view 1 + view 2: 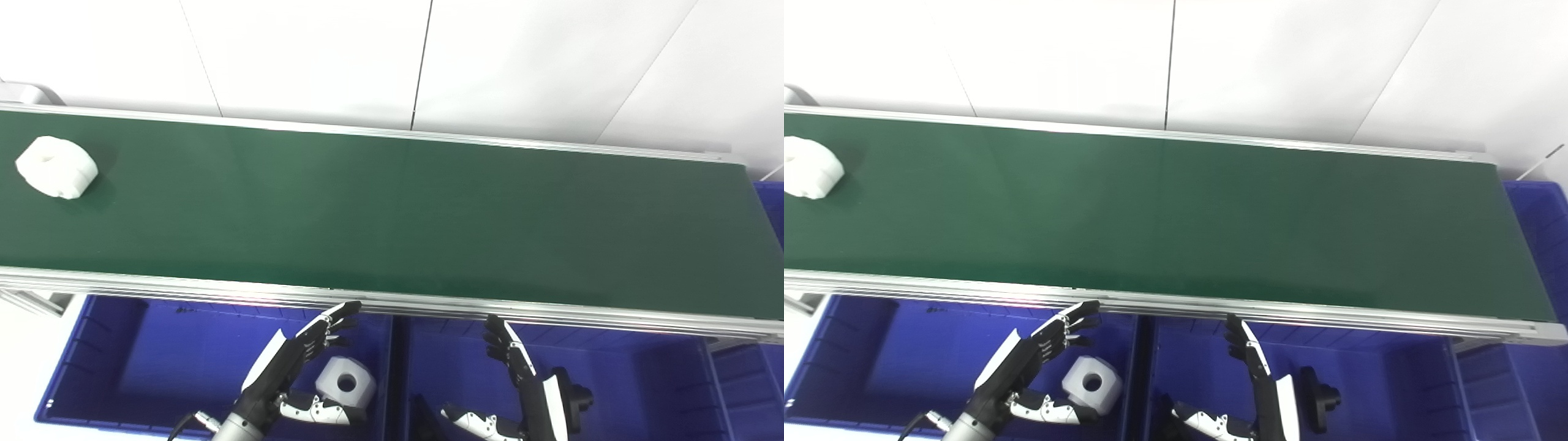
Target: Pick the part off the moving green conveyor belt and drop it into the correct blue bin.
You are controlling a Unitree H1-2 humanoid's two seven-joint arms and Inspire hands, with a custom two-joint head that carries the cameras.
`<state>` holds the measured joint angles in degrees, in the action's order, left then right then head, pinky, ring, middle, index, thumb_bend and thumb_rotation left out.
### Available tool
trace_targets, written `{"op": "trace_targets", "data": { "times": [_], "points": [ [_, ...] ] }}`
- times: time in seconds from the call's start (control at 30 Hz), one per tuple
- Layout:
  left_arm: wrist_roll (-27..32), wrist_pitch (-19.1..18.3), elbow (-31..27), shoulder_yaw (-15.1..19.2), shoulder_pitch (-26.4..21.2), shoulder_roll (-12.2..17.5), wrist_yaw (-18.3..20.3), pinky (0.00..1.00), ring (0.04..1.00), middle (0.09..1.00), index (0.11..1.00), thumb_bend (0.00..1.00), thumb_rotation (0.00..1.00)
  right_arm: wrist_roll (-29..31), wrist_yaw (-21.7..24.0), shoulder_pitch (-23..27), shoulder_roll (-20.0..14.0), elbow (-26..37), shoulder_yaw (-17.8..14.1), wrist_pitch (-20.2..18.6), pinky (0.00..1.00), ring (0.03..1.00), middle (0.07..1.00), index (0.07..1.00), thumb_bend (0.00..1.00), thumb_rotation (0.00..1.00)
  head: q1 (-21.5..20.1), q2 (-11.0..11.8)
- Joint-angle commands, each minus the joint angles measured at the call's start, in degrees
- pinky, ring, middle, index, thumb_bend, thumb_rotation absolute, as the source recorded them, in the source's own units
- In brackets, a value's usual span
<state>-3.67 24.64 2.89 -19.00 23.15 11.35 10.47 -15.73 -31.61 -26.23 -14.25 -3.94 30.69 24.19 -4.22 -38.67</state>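
While both hands hang below the near rail of the conveyor belt (392, 214), neither has hold of anything. Left hand (288, 367) is over the left blue bin (92, 361), fingers spread and stretched up twd the rail, thumb out sideways low down; wide open, empty. Right hand (520, 380) is over the right blue bin (643, 380), fingers straight and pointing up, thumb out to its left; also open, empty.

White part (57, 166), a chunky ring w/ a hole in the middle, lies on the green belt far up and well left of the left hand, near the belt's left end, closer to the far rail. Well apart from both hands.

Just right of the left hand, inside the left bin, sits a white block w/ round hole (346, 381), close above the thumb; can't tell if touching. Just right of the right hand, in the right bin, a black part (576, 398) w/ a knob-like end, partly hidden by the hand. A 3rd blue bin (773, 202) shows at the belt's right end, far right of the right hand.
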Motion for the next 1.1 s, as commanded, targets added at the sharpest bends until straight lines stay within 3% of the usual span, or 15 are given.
{"op": "trace_targets", "data": {
  "times": [0.0,0.4,0.57,0.63,0.8,0.97,1.07],
  "points": [
    [0.5,2.3,-1.0,-0.2,-0.5,0.1,-0.2,0.75,0.871,0.916,0.883,0.88,0.16,-0.4,0.6,0.3,0.2,0.8,-0.2,2.7,0.8,0.85,0.882,0.901,0.91,0.42,0.1,0.0],
    [0.4,2.3,-0.3,0.1,-0.6,-0.5,-1.2,0.8,0.901,0.944,0.921,0.83,0.17,-1.5,1.3,0.2,0.2,0.7,-0.4,2.7,0.8,0.857,0.878,0.897,0.91,0.4,0.5,-0.1],
    [-2.3,2.3,-1.0,-0.2,-0.4,-0.4,-3.9,0.81,0.926,0.96,0.931,0.81,0.15,-2.8,2.2,0.1,-0.3,1.0,-0.2,2.7,0.81,0.88,0.891,0.901,0.9,0.41,0.7,-0.2],
    [-3.4,2.3,-1.1,-0.6,-0.3,-0.1,-5.2,0.84,0.941,0.967,0.939,0.81,0.16,-4.2,2.5,0.1,-0.7,1.0,-0.1,2.7,0.87,0.915,0.919,0.922,0.89,0.45,0.9,-0.3],
    [-3.9,2.3,-1.1,-1.6,-0.5,0.4,-7.1,0.87,0.959,0.975,0.946,0.81,0.16,-6.2,3.2,0.2,-1.4,1.1,0.3,2.7,0.89,0.944,0.95,0.955,0.89,0.47,1.2,-0.3],
    [-4.7,2.3,-1.2,-2.5,-0.6,0.7,-8.7,0.88,0.961,0.975,0.948,0.82,0.17,-8.1,4.2,0.4,-2.3,1.4,0.8,2.7,0.9,0.964,0.979,0.986,0.89,0.51,2.2,-0.3],
    [-5.2,2.3,-1.4,-2.9,-0.5,1.0,-9.5,0.86,0.952,0.971,0.942,0.82,0.17,-8.7,4.9,0.4,-2.8,1.5,0.9,2.7,0.85,0.944,0.989,0.997,0.9,0.54,3.0,-0.2]
  ]
}}
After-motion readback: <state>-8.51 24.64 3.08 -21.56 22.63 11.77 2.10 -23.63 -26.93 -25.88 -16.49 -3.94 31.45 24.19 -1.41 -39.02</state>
